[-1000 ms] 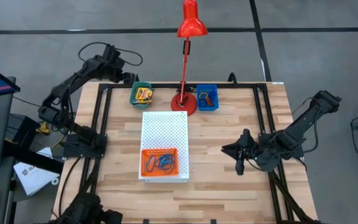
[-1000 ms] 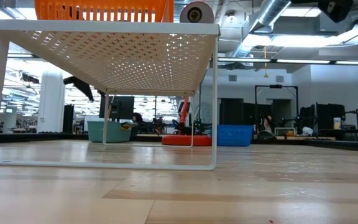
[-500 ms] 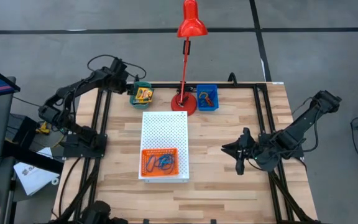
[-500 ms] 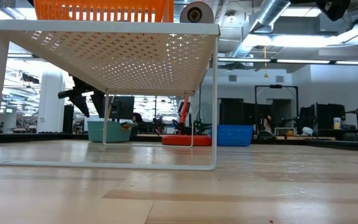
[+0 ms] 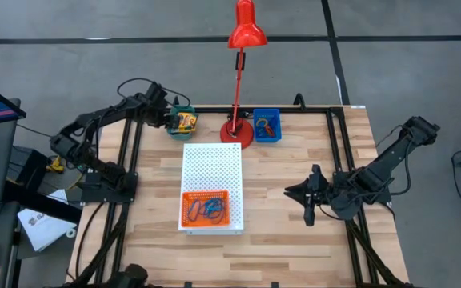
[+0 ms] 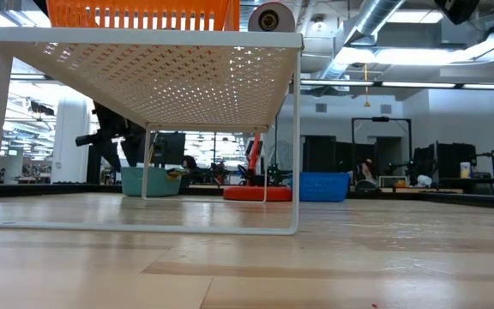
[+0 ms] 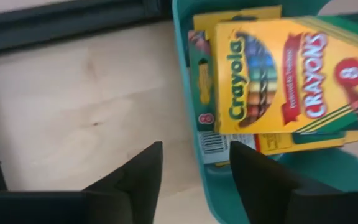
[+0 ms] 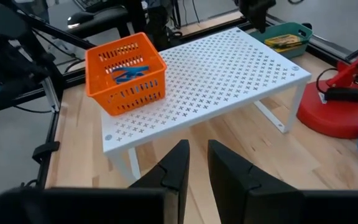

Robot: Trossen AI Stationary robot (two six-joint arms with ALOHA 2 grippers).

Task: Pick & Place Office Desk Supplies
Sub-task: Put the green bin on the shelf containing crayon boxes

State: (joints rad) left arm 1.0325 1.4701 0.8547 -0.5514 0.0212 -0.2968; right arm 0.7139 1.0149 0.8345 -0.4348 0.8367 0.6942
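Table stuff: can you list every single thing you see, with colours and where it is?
Crayon boxes: at least two, yellow and green, in the teal bin at the table's back.
Blue bin: one, holding small loops, right of the lamp.
Lamp: one, red, back centre.
Perforated shelf: one, white, table middle.
Orange basket: one, on the shelf, blue loops inside.
Left gripper: dark, open at the teal bin.
Right gripper: dark, waiting over the table's right side.

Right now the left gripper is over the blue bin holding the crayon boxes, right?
Not quite. The bin with the crayon boxes is the green bin, not blue, as the left wrist view shows. The left gripper does hover at its edge.
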